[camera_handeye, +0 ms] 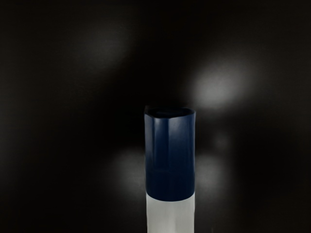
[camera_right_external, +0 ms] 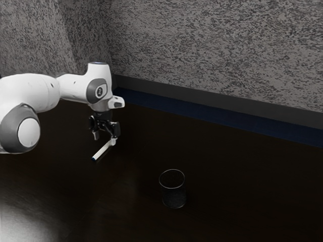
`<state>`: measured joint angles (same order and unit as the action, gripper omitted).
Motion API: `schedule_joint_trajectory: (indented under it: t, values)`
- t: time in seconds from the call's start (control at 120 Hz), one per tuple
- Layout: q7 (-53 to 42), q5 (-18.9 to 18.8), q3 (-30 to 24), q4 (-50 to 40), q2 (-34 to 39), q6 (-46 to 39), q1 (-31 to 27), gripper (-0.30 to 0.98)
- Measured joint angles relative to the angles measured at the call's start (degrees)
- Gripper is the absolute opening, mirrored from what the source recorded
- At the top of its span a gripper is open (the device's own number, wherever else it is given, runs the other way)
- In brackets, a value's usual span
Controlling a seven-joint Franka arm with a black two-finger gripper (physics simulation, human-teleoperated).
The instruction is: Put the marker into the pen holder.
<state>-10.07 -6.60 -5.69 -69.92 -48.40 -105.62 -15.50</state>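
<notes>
My gripper (camera_right_external: 104, 138) points down at the exterior view's left, its two fingers apart. The white marker (camera_right_external: 102, 150) with a blue end appears to lie on the dark table, its far end by the fingertip on the exterior view's right. In the wrist view, the marker's white body (camera_handeye: 170, 213) and blue cap (camera_handeye: 170, 158) are under the hand, the cap pointing away from it. The pen holder (camera_right_external: 173, 194), a dark see-through cup with a round rim, stands upright, apart from the gripper, toward the exterior view's right.
The dark table (camera_right_external: 242, 181) extends around the cup. Behind it run a blue strip (camera_right_external: 202, 116) and a grey textured wall (camera_right_external: 217, 50).
</notes>
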Motion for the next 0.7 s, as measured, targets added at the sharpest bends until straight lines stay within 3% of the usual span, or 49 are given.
schedule_joint_trajectory:
  t: [0.525, 0.7]
  values:
    - [-3.4, 0.1, -1.3, 2.6, -2.6, 2.8, -1.0, 0.68]
    - [-4.0, 0.2, -1.2, 2.5, -2.2, 3.0, -1.0, 0.37]
